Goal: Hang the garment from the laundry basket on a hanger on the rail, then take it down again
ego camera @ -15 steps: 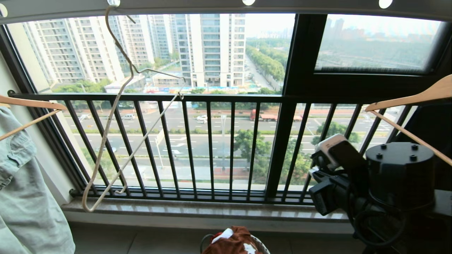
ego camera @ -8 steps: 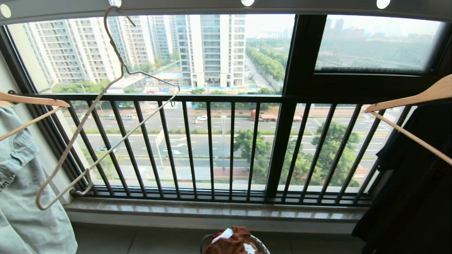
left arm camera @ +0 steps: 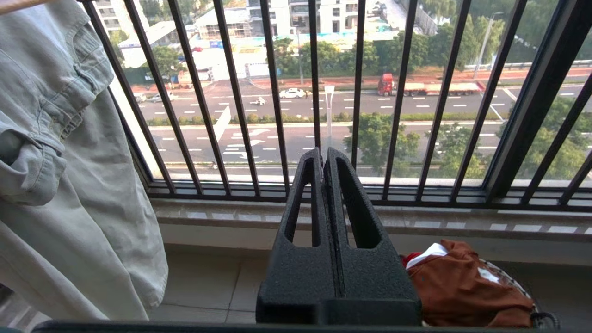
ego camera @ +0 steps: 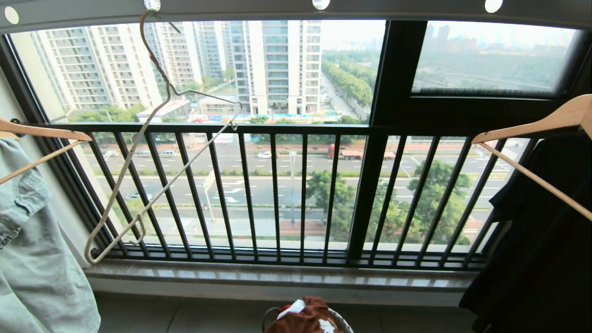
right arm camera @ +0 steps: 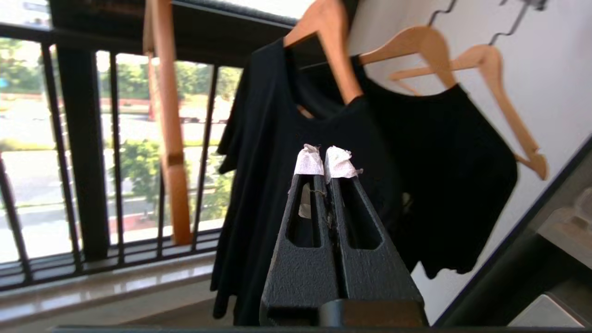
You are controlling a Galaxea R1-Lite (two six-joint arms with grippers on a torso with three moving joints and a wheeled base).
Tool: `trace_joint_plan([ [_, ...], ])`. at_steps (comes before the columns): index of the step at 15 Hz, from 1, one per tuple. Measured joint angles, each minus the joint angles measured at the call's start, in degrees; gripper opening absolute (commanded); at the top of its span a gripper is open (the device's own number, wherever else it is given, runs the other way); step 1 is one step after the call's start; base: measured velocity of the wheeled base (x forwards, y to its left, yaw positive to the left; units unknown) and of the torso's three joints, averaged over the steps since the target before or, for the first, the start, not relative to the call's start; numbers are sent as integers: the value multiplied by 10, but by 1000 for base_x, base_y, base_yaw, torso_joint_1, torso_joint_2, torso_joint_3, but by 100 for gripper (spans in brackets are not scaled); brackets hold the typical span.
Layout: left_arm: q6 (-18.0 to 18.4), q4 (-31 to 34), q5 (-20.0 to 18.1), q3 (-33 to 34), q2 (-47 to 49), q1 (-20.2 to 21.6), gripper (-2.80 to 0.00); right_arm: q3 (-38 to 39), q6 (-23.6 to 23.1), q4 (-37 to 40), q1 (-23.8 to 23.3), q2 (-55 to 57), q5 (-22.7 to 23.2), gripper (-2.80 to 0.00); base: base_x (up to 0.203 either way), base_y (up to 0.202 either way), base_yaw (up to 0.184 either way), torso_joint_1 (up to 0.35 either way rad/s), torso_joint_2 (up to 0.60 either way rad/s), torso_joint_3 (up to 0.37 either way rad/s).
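The rust-brown shorts (ego camera: 305,318) are seen bunched in the laundry basket (ego camera: 343,320) on the floor below the sill, white drawstring showing at the top. The cream-white hanger (ego camera: 152,138) is hooked into a hole of the grey rail (ego camera: 259,8) overhead, empty and tilted, its lower end hanging in front of the black balustrade (ego camera: 286,194). Pale grey-green jeans (ego camera: 37,240) are hung on a wooden hanger (ego camera: 44,132) at the left; a black shirt (ego camera: 536,240) is hung on another wooden hanger (ego camera: 532,125) at the right. Neither arm is caught by the head camera. The left gripper (left arm camera: 323,152) is held level above the floor, facing the balustrade, jaws pressed together on nothing, the basket just beside it. The right gripper (right arm camera: 323,162), white-padded tips closed and empty, is pointed at the black shirt.
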Motion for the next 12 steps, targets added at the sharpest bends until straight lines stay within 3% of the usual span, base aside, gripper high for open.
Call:
trace_joint_plan([
  [3,25,-81,-17,83,-3,0,-280,146,39,6,-5,-90,136,-280,0,0,0,0,0,0],
  [7,36,-54,-38,105,-4,0,-280,334,103,-95,-5,-142,274,-280,0,0,0,0,0,0],
  [9,27,-54,-36,107,-4,1,-280,366,115,-108,-5,-151,316,-280,0,0,0,0,0,0],
  [12,-6,-54,-35,108,-4,1,-280,374,148,-101,-4,-156,321,-280,0,0,0,0,0,0],
])
